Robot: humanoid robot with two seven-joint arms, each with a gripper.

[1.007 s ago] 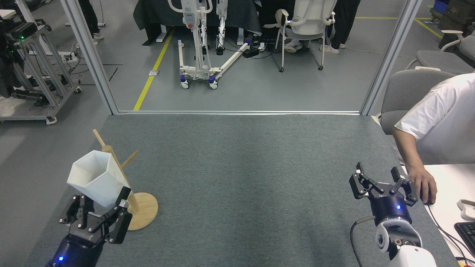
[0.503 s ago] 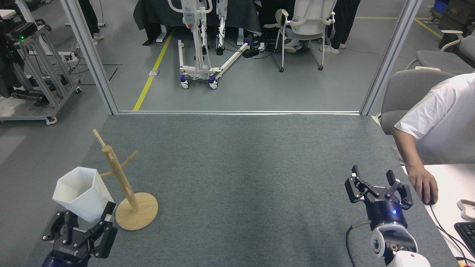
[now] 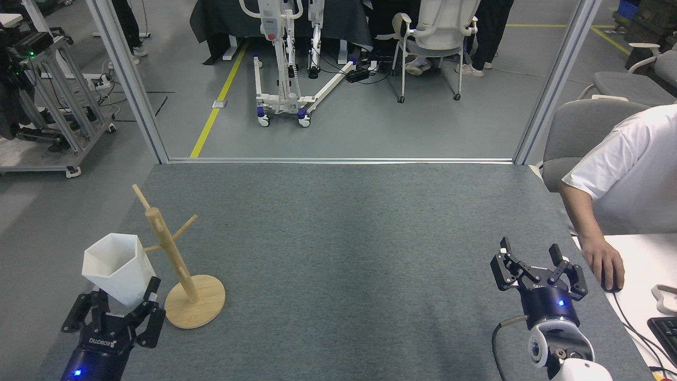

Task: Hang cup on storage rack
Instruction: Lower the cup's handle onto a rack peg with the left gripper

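**Cup in my left gripper, beside the rack**

My left gripper (image 3: pixel 122 311) is clamped around the lower part of the cup (image 3: pixel 114 267), its black fingers (image 3: pixel 151 296) pressed against the narrow base. The cup rises straight out of the gripper, so it sits above and just beyond my fingertips. Its long axis runs from the base in my grip up and away from me, leaning slightly left, with the hexagonal mouth open toward the top of the view. I cannot make out the handle from here.

The storage rack (image 3: pixel 182 275) stands just to the right of the cup on its round base, post upright, one short peg reaching toward the cup's rim.

My right gripper (image 3: pixel 538 264) hovers spread apart and empty, far across the grey mat (image 3: pixel 349 254), near a person's hand (image 3: pixel 605 262) on a white desk (image 3: pixel 645 280).

The mat's left edge lies close beside my left arm; the middle stretch between my arms is open.
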